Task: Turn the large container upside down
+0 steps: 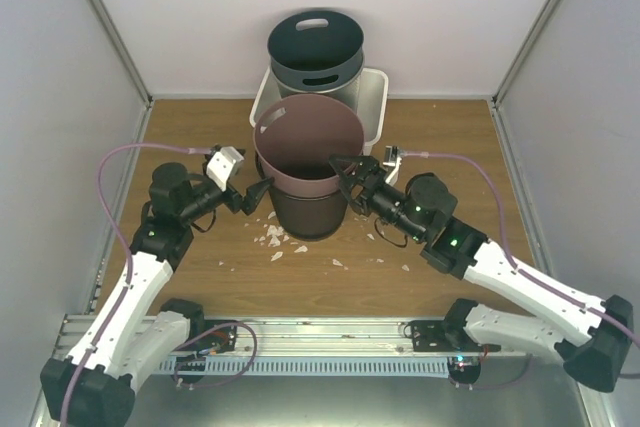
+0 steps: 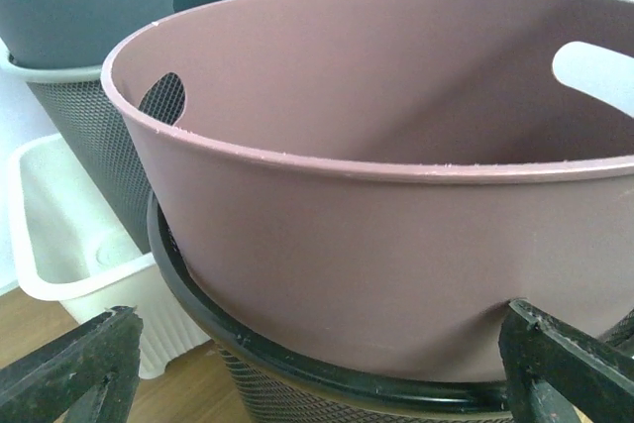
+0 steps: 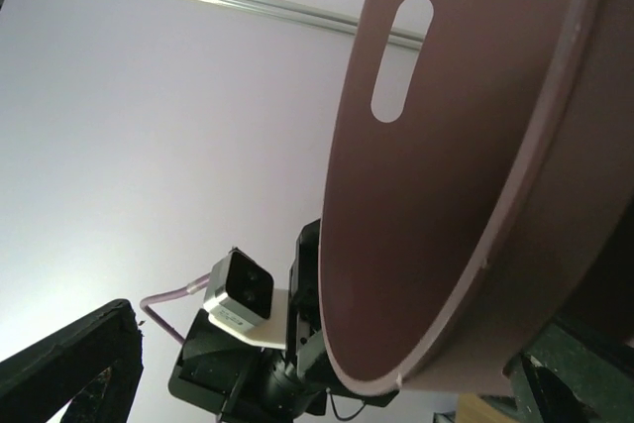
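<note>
The large container (image 1: pixel 300 137), a mauve plastic tub with handle slots, stands upright at the table's middle, nested in a black mesh bin (image 1: pixel 305 219). My left gripper (image 1: pixel 258 194) is open at its left side, level with the mesh bin's rim. In the left wrist view the tub (image 2: pixel 396 245) fills the frame, and the left gripper (image 2: pixel 319 316) has its fingers spread wide just short of the wall. My right gripper (image 1: pixel 343 182) is open at the tub's right rim. In the right wrist view the tub's wall (image 3: pixel 446 195) stands between the right gripper's (image 3: pixel 322 339) spread fingers.
Behind the tub a dark grey container (image 1: pixel 315 47) sits in a grey mesh bin inside a white basket (image 1: pixel 372 97) against the back wall. White crumbs (image 1: pixel 275 237) lie on the wooden table in front of the black mesh bin. Enclosure walls stand on both sides.
</note>
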### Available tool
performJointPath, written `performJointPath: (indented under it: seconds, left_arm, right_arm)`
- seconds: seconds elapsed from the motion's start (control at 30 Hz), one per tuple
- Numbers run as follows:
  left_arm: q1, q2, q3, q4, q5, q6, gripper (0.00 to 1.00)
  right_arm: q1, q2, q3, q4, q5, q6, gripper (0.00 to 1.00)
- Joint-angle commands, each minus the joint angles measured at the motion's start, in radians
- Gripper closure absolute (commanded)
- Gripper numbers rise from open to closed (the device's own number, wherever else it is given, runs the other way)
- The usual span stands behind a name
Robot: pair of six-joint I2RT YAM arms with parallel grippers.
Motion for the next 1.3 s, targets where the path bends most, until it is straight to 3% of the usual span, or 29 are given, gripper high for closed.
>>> performJointPath:
  seconds: [0.0,0.33,0.73,1.0,1.27]
  left_arm:
    - [-0.012,0.020,0.006,0.052,-0.005,0.018,0.03]
    - [-0.053,0.056,0.013,0.052,-0.025,0.047,0.03]
    - [-0.098,0.104,0.041,0.042,-0.068,0.078,0.02]
    - [-0.112,0.115,0.041,0.040,-0.085,0.095,0.02]
    - [-0.122,0.133,0.046,0.037,-0.097,0.102,0.02]
  right_arm:
    - [0.007,0.035,-0.007,0.125,0.041,-0.001,0.02]
    - [-0.030,0.039,-0.056,0.211,0.130,-0.009,0.02]
    - [-0.136,0.214,0.019,0.339,0.002,0.037,0.04]
    - [-0.166,0.331,0.115,0.435,-0.142,0.012,0.40]
    - [-0.165,0.323,0.176,0.447,-0.189,-0.030,0.73]
